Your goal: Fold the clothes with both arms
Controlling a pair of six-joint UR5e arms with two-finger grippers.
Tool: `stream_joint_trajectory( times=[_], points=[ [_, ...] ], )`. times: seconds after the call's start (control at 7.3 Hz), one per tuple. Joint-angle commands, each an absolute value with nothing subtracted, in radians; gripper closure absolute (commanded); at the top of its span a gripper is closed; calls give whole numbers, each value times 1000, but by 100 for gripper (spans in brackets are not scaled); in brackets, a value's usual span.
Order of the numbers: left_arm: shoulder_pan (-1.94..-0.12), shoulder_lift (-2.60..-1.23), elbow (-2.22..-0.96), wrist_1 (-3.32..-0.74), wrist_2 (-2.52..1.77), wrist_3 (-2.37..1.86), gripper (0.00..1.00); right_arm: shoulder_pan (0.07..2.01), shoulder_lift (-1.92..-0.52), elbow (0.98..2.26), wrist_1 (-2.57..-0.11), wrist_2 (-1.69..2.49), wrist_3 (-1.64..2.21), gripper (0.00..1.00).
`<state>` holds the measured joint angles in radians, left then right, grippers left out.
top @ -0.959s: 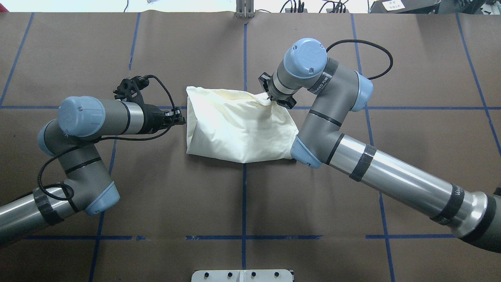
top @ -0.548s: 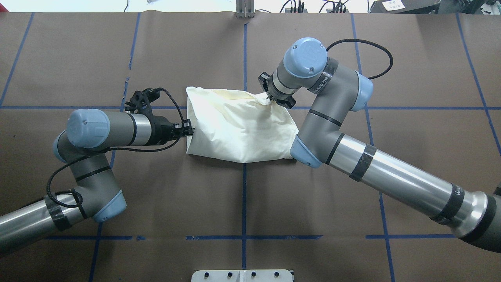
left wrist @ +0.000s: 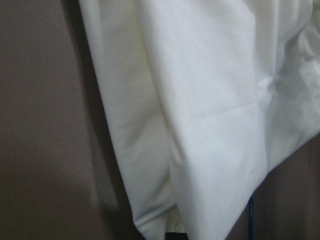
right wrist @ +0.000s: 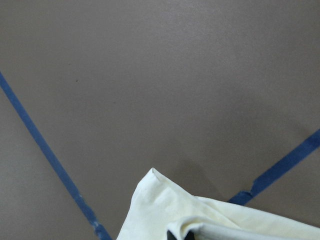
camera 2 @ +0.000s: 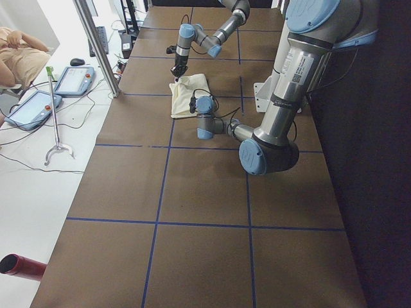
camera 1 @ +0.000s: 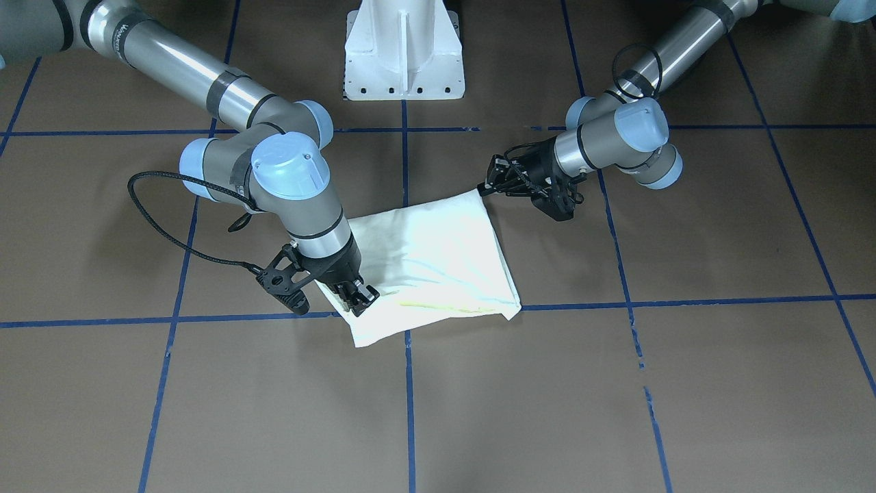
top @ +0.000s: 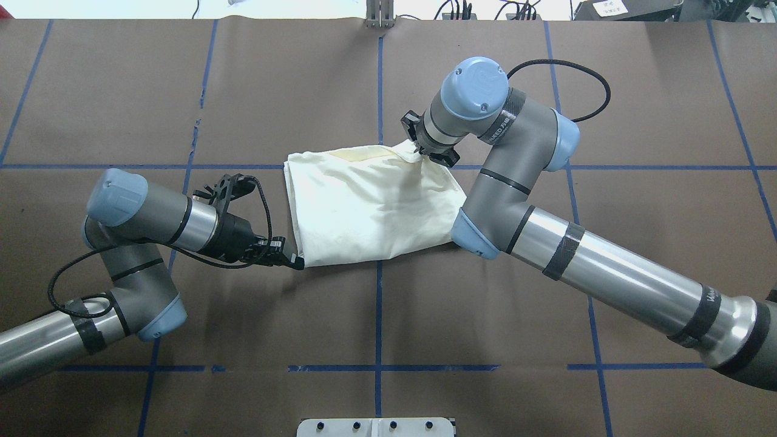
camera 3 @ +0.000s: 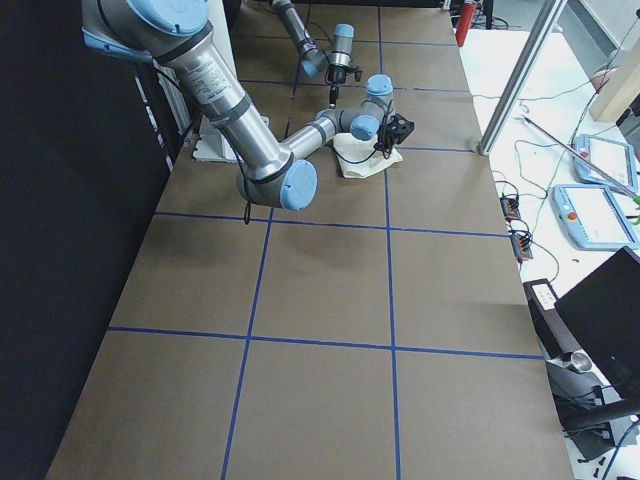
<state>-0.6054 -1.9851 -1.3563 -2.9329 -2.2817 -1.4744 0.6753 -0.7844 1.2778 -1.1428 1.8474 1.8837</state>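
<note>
Basically, the right gripper (camera 1: 357,298) is pinched tight on the T-shirt (top: 364,206) just inside its far-right corner; in the right wrist view the corner tip pokes out past the dark fingers, with a shadow on the table under it. The left gripper (top: 292,261) is at the near-left corner, the one on the robot's side. Its fingertips meet the fabric edge there and look closed on it, though only a dark sliver of finger shows at the bottom of the left wrist view. The shirt lies near the middle of the table (top: 243,91), folded into a rough four-sided shape. The plain cream side is up and no print shows, only a thin yellowish strip along the far edge. It straddles the centre blue tape line (top: 378,315). The right wrist points steeply down onto the cloth, while the left wrist is low and tilted at a slant, aimed at the corner from the side. The right arm (top: 607,273) reaches in diagonally, its elbow overlapping the shirt's right edge in the overhead view. The left arm (top: 152,212) is bent back on itself, with a black cable (top: 67,273) looping off it. The white pedestal base (camera 1: 404,55) stands at the robot's edge of the table.
</note>
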Motion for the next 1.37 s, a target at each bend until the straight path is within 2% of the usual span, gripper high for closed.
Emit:
stream_joint_trajectory(
  times=[0.0, 0.14, 0.27, 0.41, 0.68, 1.23],
  points=[
    [-678, -1988, -1371, -2959, -2376, -1536, 100, 676, -784, 1281, -1143, 1848, 1885, 100],
    [-689, -2026, -1371, -2951, -2344, -1662, 100, 678, -785, 1281, -1143, 1847, 1882, 100],
    [-687, -2042, -1370, -2938, -2241, -1725, 100, 677, -787, 1281, -1143, 1847, 1879, 10],
    [-683, -2069, -1368, -2880, -2190, -1724, 100, 681, -785, 1284, -1141, 1848, 1856, 0],
    [-579, -2085, -1367, -2801, -2038, -1721, 100, 737, -823, 1336, -1144, 1896, 1758, 0],
    [-571, -1991, -1381, -2800, -2011, -1717, 100, 750, -867, 1387, -1144, 1933, 1718, 0]
  ],
)
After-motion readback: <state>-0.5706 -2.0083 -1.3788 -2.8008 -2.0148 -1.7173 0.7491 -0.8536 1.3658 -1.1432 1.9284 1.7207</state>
